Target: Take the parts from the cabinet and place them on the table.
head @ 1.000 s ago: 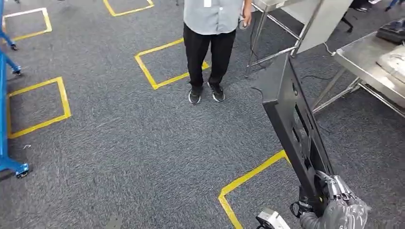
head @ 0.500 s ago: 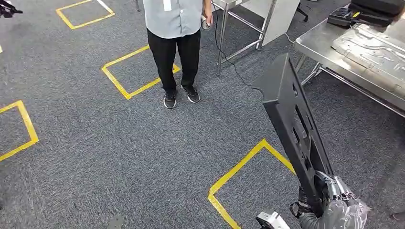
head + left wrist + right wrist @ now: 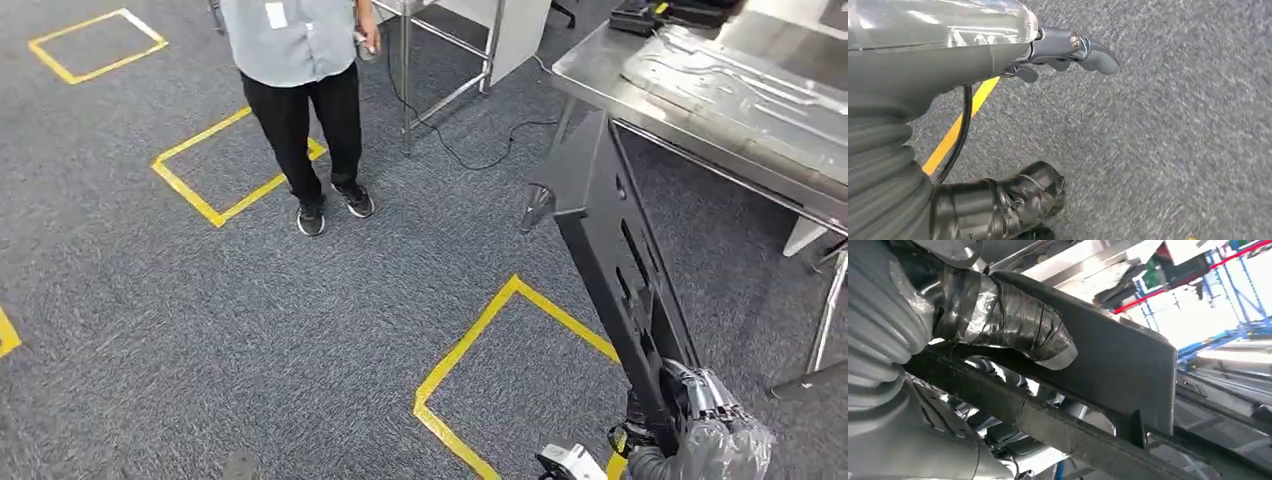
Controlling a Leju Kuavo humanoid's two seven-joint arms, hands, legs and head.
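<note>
head view, right hand: the right hand [image 3: 712, 425] sits at the bottom right, fingers wrapped around the lower end of a long black part [image 3: 615, 265], so it's got a firm hold on it.
head view, part: the black part sticks up and away from the hand, tilted, with its top end in front of the near edge of the steel table [image 3: 640, 95] (can't tell if it's touching the table or just overlapping it in the picture).
head view, table: the steel table is at the upper right, with a pressed metal panel [image 3: 740, 85] lying flat on it and some dark gear [image 3: 660, 12] at its far end.
head view, floor: grey carpet with yellow tape squares [image 3: 510, 360]; a black cable [image 3: 450, 150] trails across it near a second metal frame [image 3: 450, 60].
head view, person: a person [image 3: 300, 90] in a grey shirt and black trousers stands at the upper left, next to that frame, holding something small in one hand.
left wrist view, left hand: the left hand [image 3: 1068, 50] hangs over the carpet with nothing in it, fingers apart and only loosely bent. A strip of yellow tape [image 3: 955, 127] runs beneath it.
right wrist view, right hand: close up, the taped thumb [image 3: 1013, 322] presses flat on the part's black plate [image 3: 1113, 357] and the fingers grip it from the other side (pretty solid grab).
</note>
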